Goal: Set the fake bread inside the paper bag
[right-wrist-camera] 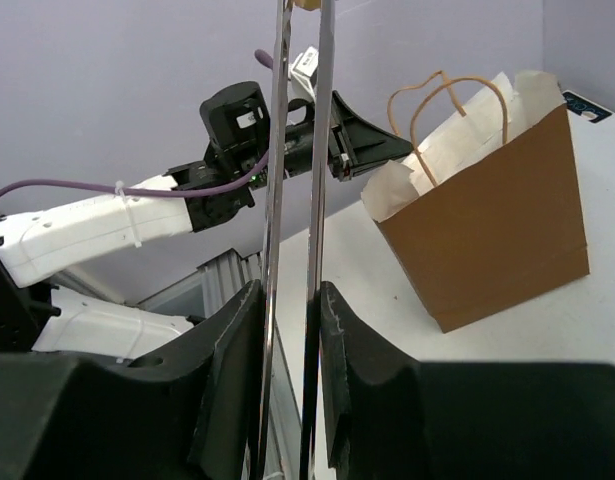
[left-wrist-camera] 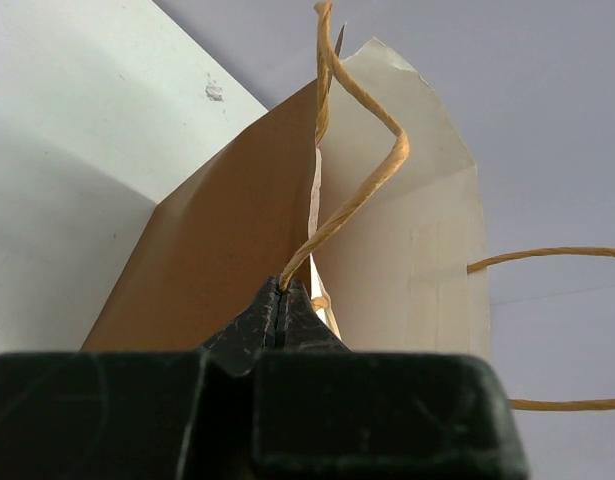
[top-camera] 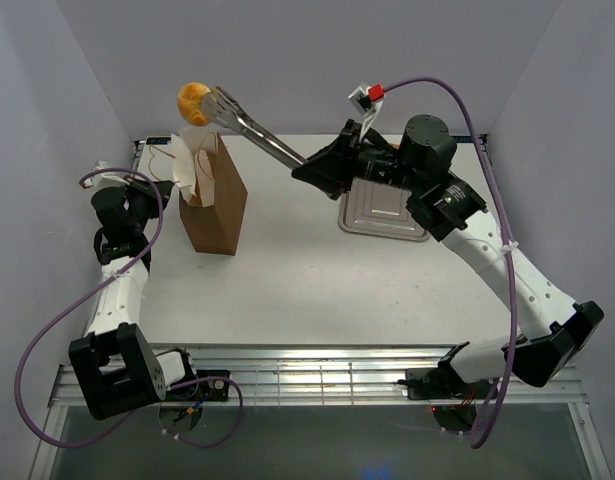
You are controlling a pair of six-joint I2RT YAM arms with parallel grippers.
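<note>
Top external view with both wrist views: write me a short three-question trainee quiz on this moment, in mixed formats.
1. True or false: the right gripper grips the fake bread directly between its fingers.
2. Where is the bread? A inside a bag; B lying on a tray; C in the air, in the tongs.
3. Fill in: the left gripper is shut on the handle of the ___.
Key: 1 false, it holds the tongs; 2 C; 3 paper bag.

Bright, even light casts soft shadows; wrist-view foregrounds are blurred.
</note>
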